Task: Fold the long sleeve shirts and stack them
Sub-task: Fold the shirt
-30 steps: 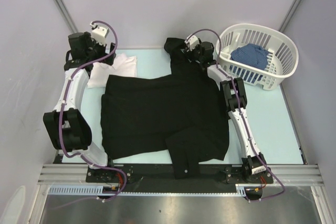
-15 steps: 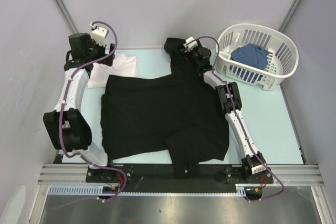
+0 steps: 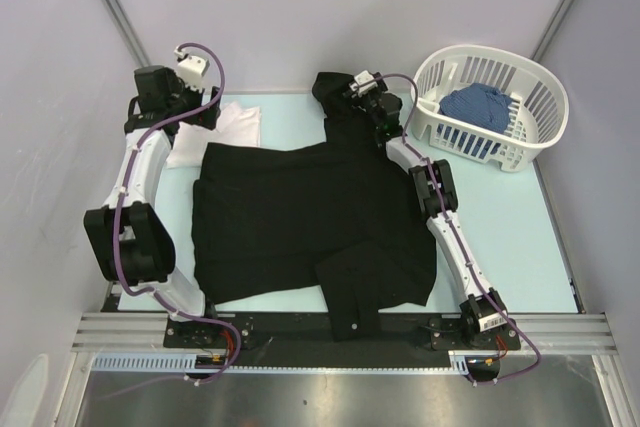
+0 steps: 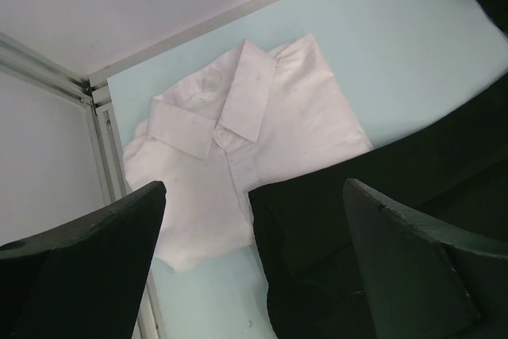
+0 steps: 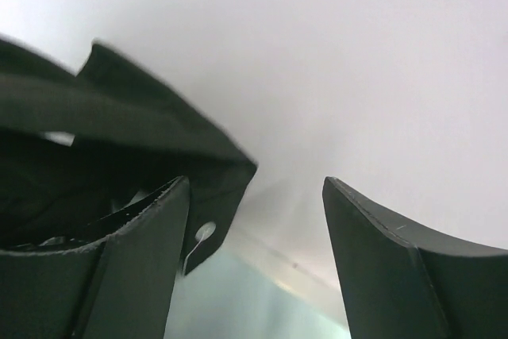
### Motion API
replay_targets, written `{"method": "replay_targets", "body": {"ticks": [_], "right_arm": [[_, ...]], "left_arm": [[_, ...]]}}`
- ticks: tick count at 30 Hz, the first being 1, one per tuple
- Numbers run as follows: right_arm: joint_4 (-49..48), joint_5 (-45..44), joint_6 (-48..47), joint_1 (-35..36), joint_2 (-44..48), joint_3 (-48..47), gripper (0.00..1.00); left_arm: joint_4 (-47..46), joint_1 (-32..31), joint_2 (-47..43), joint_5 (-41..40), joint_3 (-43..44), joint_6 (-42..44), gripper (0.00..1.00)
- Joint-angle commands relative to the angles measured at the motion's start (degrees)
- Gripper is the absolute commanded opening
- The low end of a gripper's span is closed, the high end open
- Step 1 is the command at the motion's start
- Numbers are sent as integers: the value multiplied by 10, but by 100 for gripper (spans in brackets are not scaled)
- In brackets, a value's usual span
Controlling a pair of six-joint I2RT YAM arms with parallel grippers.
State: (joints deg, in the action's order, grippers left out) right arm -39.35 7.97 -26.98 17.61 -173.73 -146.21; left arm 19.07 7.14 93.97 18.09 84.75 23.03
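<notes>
Because the tabletop (image 3: 520,247) is mostly covered by the black shirt (image 3: 300,217), you have little bare margin, so plan each fold to land on the cloth itself. That shirt lies spread flat in the middle. One sleeve is doubled over its near edge, and its far part reaches the back rim beside your right arm. The step in hand looks like taking that far part and bringing it toward you.

Mind the basket (image 3: 545,112) at the far right. It stands just beside the right arm and holds a blue cloth (image 3: 475,105), so keep the elbow off it as you draw back.

Your white shirt (image 4: 262,117) lies folded, collar up, in the far left corner, with the black shirt's corner against its near edge. Avoid dragging it when the black cloth moves.

Your left pincer (image 4: 254,186) hovers above that meeting of the two shirts, jaws wide apart and holding nothing. It could well pin the black corner there.

Your right pincer (image 5: 254,188) also stands apart, with black cloth beside one finger but not clamped. Seat the cloth deep between the jaws before you close, and lift low.

A small white button (image 5: 204,232) shows on that edge, so grip beside it, not on it.
</notes>
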Motion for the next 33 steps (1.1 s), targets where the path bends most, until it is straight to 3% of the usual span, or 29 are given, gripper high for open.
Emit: {"method": "replay_targets", "body": {"ticks": [1, 4, 8, 15, 30, 31, 33], "right_arm": [[-80, 31, 7, -3, 4, -36, 74], [-79, 63, 11, -3, 7, -38, 72], [-65, 90, 15, -2, 6, -41, 54], [-49, 158, -15, -2, 4, -40, 56], [-57, 179, -66, 13, -8, -51, 54], [-58, 180, -70, 14, -9, -51, 48], [-56, 179, -83, 15, -11, -55, 25]], "left_arm": [[-1, -2, 2, -6, 27, 9, 99], [0, -2, 3, -5, 30, 8, 100], [3, -2, 3, -9, 29, 8, 100], [4, 1, -1, -17, 25, 12, 99], [6, 3, 11, -12, 40, 11, 99], [6, 3, 11, -14, 40, 11, 99], [6, 3, 11, -15, 42, 11, 100]]}}
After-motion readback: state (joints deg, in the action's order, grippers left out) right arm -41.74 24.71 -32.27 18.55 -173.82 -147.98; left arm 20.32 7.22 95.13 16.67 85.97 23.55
